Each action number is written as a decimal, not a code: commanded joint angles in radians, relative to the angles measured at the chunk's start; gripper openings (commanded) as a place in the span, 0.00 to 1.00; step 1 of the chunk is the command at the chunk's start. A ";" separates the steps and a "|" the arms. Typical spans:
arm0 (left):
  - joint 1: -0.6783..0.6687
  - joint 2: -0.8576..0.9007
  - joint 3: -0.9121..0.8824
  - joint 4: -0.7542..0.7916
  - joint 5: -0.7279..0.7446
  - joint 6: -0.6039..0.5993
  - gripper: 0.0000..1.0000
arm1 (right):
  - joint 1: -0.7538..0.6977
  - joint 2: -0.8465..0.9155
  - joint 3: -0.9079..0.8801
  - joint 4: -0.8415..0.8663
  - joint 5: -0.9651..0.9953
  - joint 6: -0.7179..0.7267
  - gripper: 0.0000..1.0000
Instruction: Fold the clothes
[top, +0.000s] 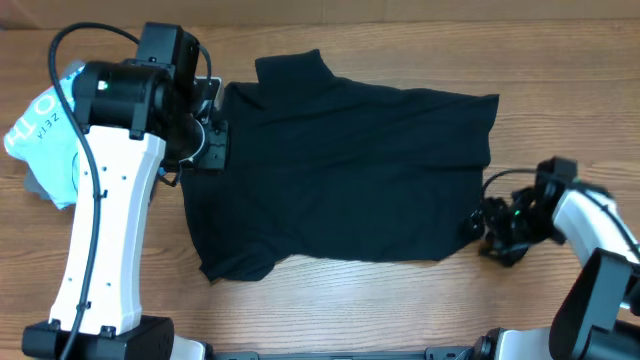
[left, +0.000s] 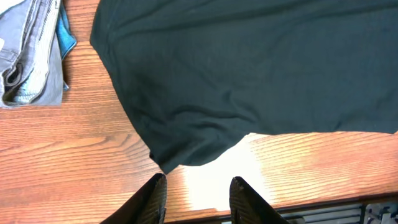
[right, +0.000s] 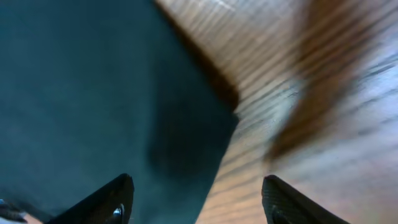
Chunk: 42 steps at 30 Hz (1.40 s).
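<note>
Looking along your left wrist view, you see the left gripper (left: 199, 182) with its jaws parted and nothing between them. It hangs high over the T-shirt's left edge. Your right gripper (right: 198, 182) stands wide open above the T-shirt's opposite edge, though that view is blurred. From overhead, the black T-shirt lies spread out across the table's middle, between both grippers. Farthest left, at the table's edge, lie a blue shirt (top: 40, 130) and grey garments (left: 25, 62).
</note>
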 joint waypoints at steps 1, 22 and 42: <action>-0.005 -0.015 -0.009 0.013 -0.006 -0.014 0.37 | 0.001 -0.005 -0.089 0.089 -0.041 0.096 0.66; -0.005 -0.015 -0.009 0.070 -0.006 -0.014 0.40 | 0.056 -0.003 0.501 -0.436 0.234 -0.072 0.47; -0.005 -0.015 -0.009 0.069 -0.006 0.002 0.43 | -0.046 0.002 0.019 -0.082 0.092 -0.053 0.73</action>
